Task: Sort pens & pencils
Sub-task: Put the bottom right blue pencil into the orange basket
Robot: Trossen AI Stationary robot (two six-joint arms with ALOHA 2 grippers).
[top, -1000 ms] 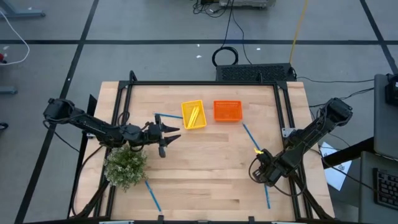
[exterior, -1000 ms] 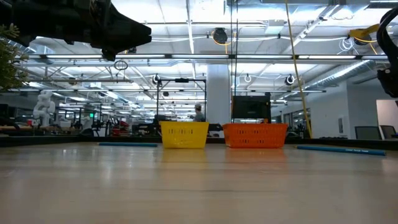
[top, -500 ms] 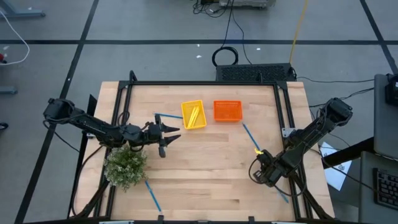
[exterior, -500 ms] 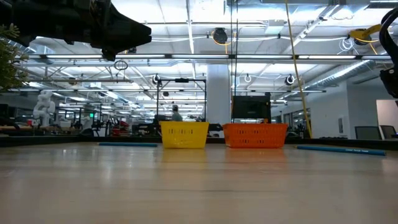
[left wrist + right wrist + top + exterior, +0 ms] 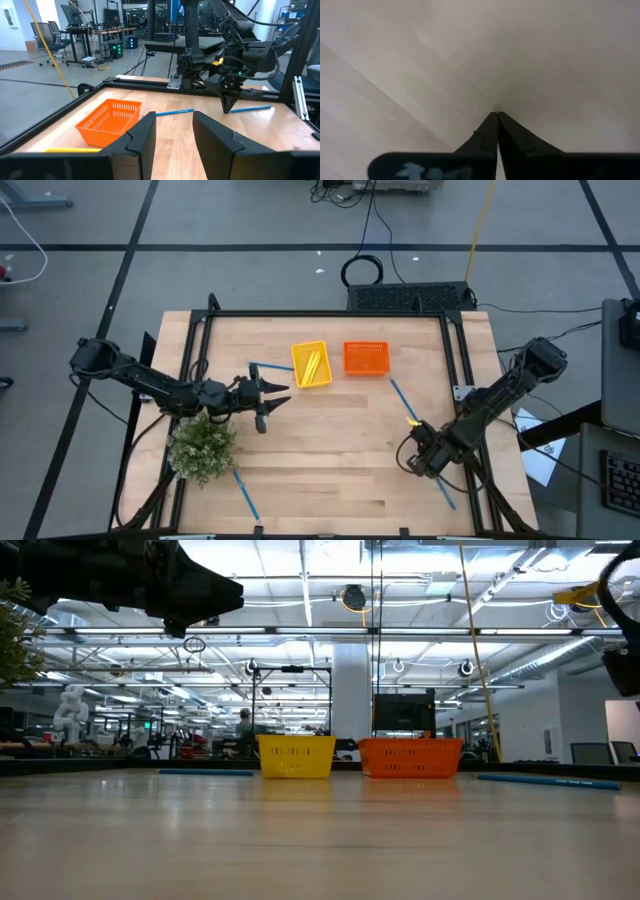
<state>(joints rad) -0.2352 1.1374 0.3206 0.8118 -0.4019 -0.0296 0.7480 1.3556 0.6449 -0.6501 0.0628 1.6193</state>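
Observation:
Several blue pens lie flat on the wooden table: one (image 5: 265, 367) left of the yellow tray (image 5: 311, 364), one (image 5: 400, 395) running from the orange tray (image 5: 365, 358) toward the right arm, one (image 5: 245, 495) by the plant, and one (image 5: 445, 494) slanted near the right gripper. Yellow pencils (image 5: 313, 364) lie inside the yellow tray. My left gripper (image 5: 268, 400) hovers open above the table, left of the trays, with its fingers (image 5: 145, 137) apart. My right gripper (image 5: 414, 460) is shut, its tip (image 5: 496, 115) pointing down over bare wood. My right gripper points down from above with shut fingers (image 5: 229, 102) just beside the far end of the slanted blue pen (image 5: 250, 108), which lies flat on the table. Whether the tip touches the pen, I cannot tell, because the gripper body hides that spot.
A potted green plant (image 5: 202, 446) stands at the table's left near side, below the left arm. A dark frame (image 5: 330, 314) borders the table. Open wood lies between the two grippers. A small yellow piece (image 5: 412, 420) shows next to the right arm.
The blue pen by the right gripper has turned on the table: it lay along the near-far direction, and now it lies slanted, its near end swung toward the right edge. The right gripper has shifted slightly toward the table's left. The left arm has kept still.

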